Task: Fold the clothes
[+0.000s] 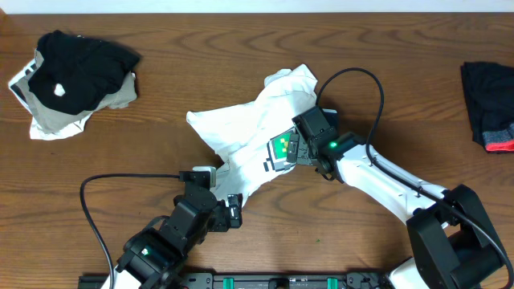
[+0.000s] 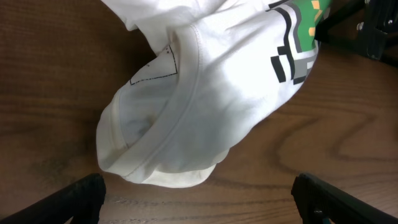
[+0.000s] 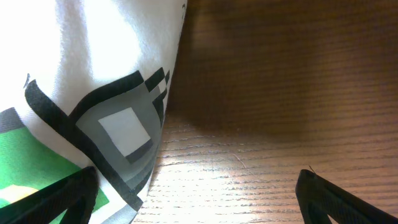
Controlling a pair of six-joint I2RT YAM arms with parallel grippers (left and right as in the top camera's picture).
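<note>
Crumpled white T-shirt (image 1: 241, 128) on the table (image 1: 161, 80) — left hand (image 2: 199, 198) and right hand (image 3: 196, 196) both spread wide at its edge

You've got overhead looking straight down on the whole table (image 1: 241, 32); your 2 wrist cameras sit low and close, both catching the T-shirt (image 2: 236, 81) print (image 3: 124, 130).

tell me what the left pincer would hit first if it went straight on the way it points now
Most likely the white T-shirt. Its bunched collar lies on the table directly ahead of the open left pincer, though how near is hard to judge.
</note>
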